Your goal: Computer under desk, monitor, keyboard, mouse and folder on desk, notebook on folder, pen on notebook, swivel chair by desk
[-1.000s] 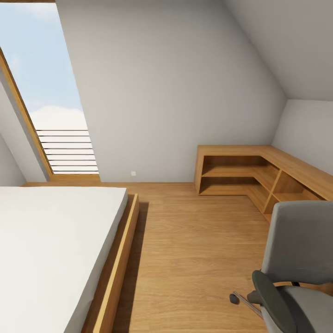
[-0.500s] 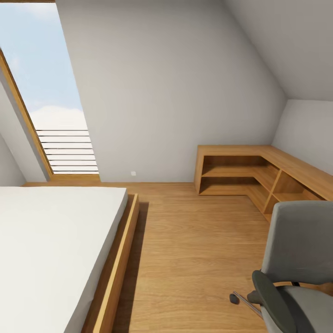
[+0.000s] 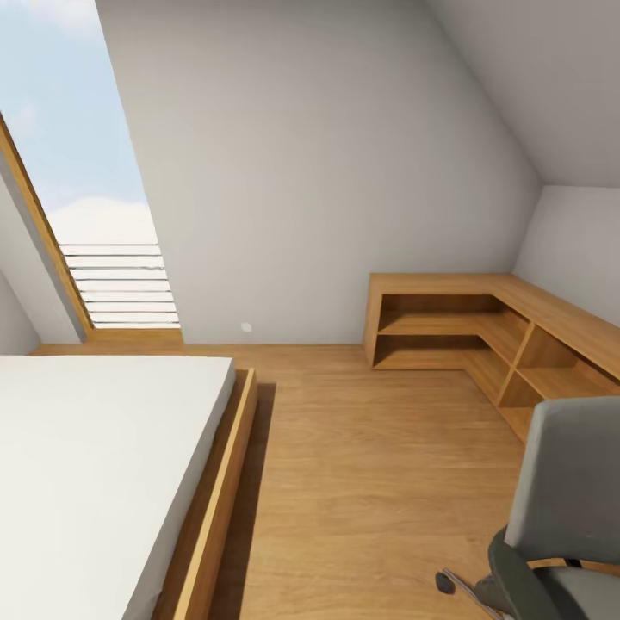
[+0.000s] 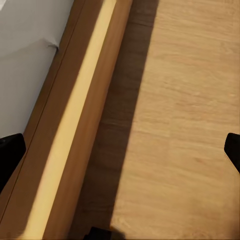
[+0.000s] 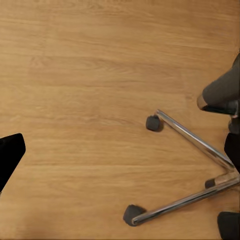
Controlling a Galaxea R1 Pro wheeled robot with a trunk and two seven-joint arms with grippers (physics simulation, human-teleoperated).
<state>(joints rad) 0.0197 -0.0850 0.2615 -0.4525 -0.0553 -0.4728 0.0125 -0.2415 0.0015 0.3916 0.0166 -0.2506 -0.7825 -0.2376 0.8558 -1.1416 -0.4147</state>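
Observation:
The swivel chair stands at the lower right of the head view, showing its grey back, a dark armrest and one caster. Its chrome base with dark casters lies on the wood floor in the right wrist view. My right gripper is open above that floor, beside the base, holding nothing. My left gripper is open over the floor next to the bed's wooden side rail. The desk, computer, monitor, keyboard, mouse, folder, notebook and pen are out of view.
A low bed with a white mattress takes up the left side. A wooden L-shaped open shelf unit runs along the far right corner. A tall sloped window is at the far left. Wood floor lies between bed and chair.
The whole head picture has shifted: the chair and shelf now sit lower and further right, so the camera has moved. Nothing in the room has moved.

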